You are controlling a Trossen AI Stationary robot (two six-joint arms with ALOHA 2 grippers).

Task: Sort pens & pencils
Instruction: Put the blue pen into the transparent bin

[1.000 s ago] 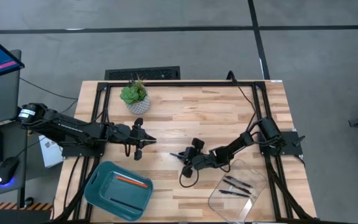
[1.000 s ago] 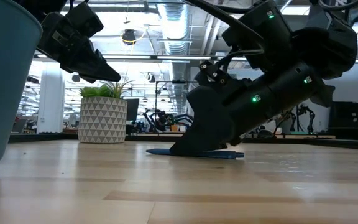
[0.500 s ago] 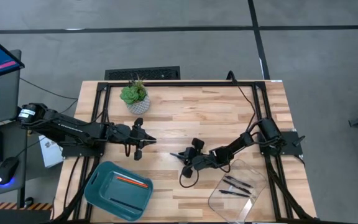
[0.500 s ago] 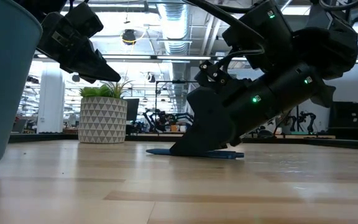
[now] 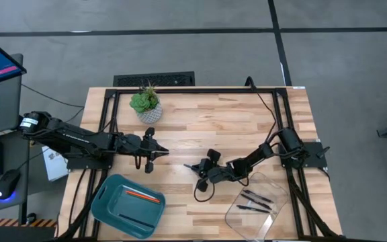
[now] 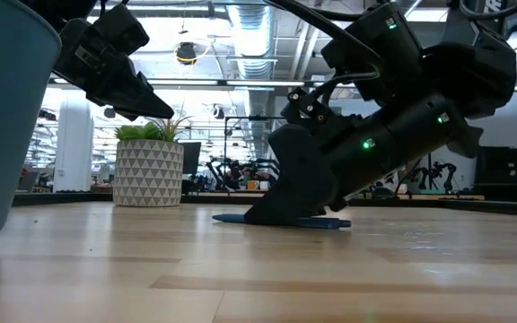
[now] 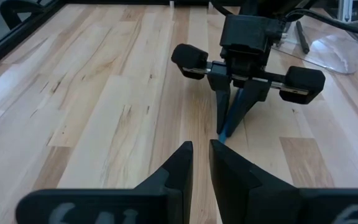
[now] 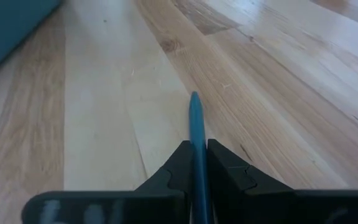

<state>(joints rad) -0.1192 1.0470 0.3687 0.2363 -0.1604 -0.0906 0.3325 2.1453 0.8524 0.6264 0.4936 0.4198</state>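
**Spotter:** Near the middle of the pale wooden surface, a little toward its front edge, your right hand is clenched on the slim teal-blue pen. The pen lies flat on the wood between the two dark fingers, its tip poking out ahead of them. The hand is tilted steeply down with the fingertips at the boards, which suits a stick this thin: to pinch something lying flat, you have to come in low.

**Operator's second:** And where should it go?

**Spotter:** Most likely the clear plastic tray by the front right corner. The black pens already lie in it, so you're sorting pens to that side. The rounded teal plastic bin at the front left holds the bright orange-red pencil, so pencils belong there. The split puts each container beside the arm nearest to it.

**Operator's second:** What about your left hand?

**Spotter:** Your left hand hangs above the left half of the surface, facing the right one, with its fingers nearly together and nothing between them. It's waiting, clear of the pen.

**Operator's second:** Any risk?

**Spotter:** The grip sits toward one end of the pen, so it may swing or slip as you lift. I'd raise it slowly. The small potted green plant near the back edge is well out of your way.
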